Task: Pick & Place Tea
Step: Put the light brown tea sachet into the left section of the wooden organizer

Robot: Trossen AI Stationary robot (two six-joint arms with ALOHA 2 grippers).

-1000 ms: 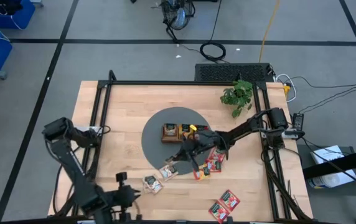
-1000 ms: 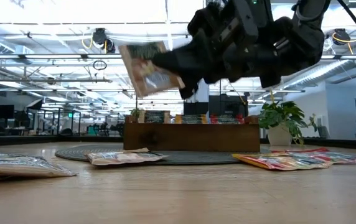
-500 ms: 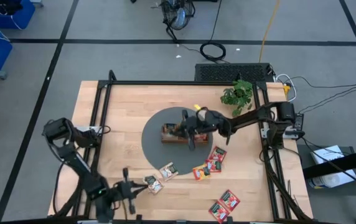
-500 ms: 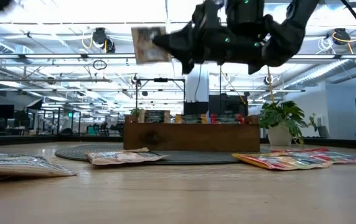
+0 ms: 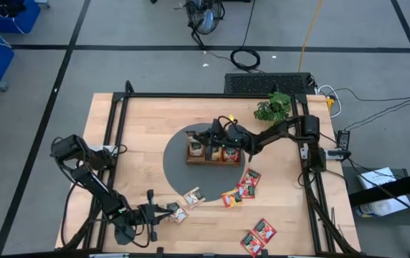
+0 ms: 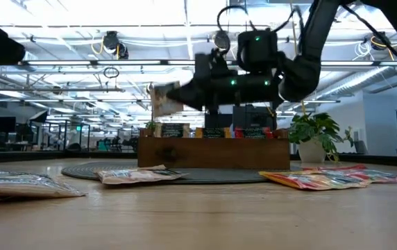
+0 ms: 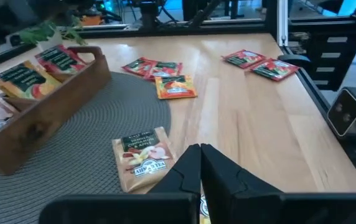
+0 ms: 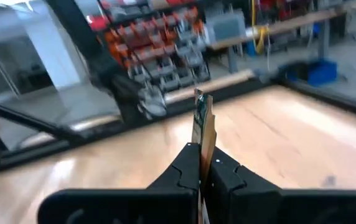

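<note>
Overhead, the right gripper pinches a beige sachet above the wooden tray. The left gripper is closed, empty. Two beige sachets and five red-orange ones lie loose.

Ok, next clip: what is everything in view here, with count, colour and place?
Beige-white flat tea sachets: two, on the table's front part; a third in the right hand.
Orange flat tea sachet: one, at the round mat's front edge.
Red flat tea sachets: four, two beside the orange one and two near the front right corner.
Brown wooden tray: one, on the mat, holding several sachets.
Grey round mat: one, at mid-table.
Green potted plant: one, at the back right.
Left hand: shut, low by the front beige sachet.
Right hand: shut on a sachet above the tray.
</note>
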